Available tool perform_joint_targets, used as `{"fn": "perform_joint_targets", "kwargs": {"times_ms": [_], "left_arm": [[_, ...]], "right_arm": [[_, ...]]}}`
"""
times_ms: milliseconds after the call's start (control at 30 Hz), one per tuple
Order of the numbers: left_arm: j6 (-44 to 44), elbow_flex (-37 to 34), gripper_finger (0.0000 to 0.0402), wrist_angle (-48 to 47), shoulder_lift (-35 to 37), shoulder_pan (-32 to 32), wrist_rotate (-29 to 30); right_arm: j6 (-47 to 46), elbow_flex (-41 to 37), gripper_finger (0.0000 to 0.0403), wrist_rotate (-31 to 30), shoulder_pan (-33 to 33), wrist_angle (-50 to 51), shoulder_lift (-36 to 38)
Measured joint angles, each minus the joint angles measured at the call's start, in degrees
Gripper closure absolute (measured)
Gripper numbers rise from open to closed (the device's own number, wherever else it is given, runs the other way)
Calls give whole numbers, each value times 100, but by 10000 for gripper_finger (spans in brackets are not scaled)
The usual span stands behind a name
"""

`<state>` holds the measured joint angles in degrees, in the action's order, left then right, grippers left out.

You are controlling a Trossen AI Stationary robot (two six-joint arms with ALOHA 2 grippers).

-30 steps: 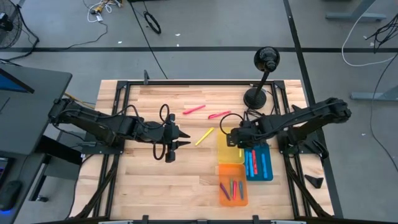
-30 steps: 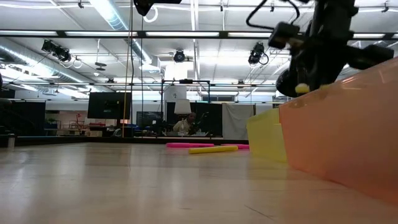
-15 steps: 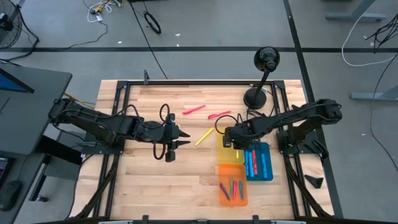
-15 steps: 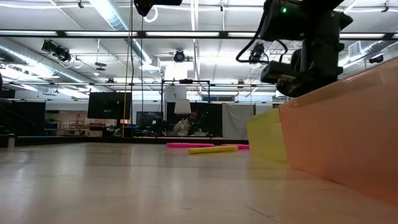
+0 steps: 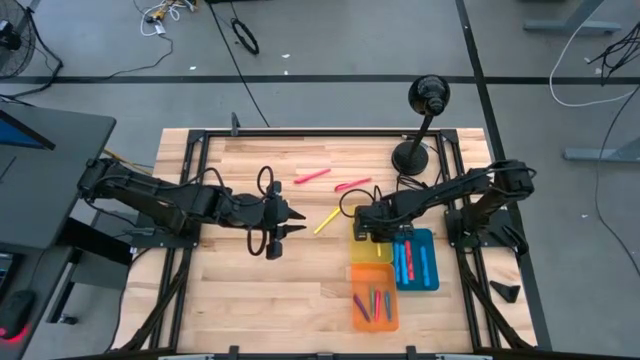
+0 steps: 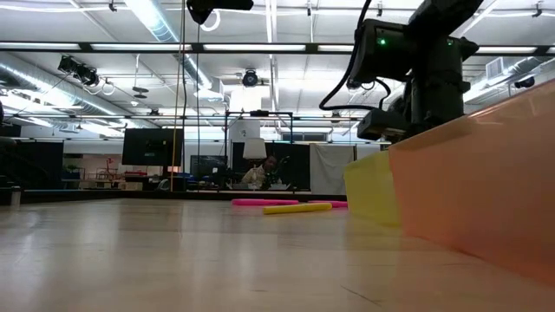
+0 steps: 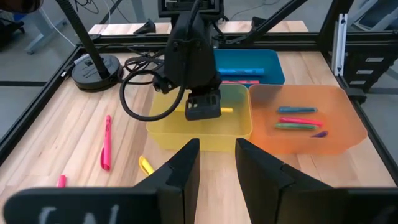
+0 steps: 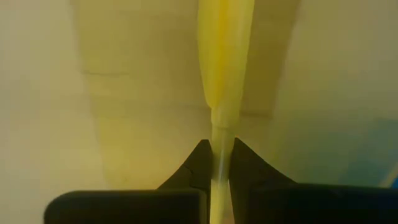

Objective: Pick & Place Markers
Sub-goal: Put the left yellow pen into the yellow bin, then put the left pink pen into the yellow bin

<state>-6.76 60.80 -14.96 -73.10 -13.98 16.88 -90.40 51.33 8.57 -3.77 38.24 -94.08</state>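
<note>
Lower now than a second ago, the right hand (image 5: 368, 222) dips into the yellow tray (image 5: 371, 250), pinching a yellow marker (image 8: 222, 68) by its narrow end. Left hand (image 5: 283, 221) waits mid-worktop (image 5: 240, 290), fingers narrowly parted, empty. Orange tray (image 5: 375, 298) holds several markers, blue tray (image 5: 416, 260) a few. Loose markers (image 5: 312, 176) lie beyond; I'd judge them light, stiff, slick: best gripped mid-barrel.
</note>
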Motion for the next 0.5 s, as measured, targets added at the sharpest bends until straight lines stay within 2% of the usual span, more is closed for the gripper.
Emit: {"fn": "perform_joint_targets", "kwargs": {"times_ms": [500], "left_arm": [[11, 0, 294, -9, 0, 0, 0]], "right_arm": [[91, 0, 282, 43, 0, 24, 2]]}}
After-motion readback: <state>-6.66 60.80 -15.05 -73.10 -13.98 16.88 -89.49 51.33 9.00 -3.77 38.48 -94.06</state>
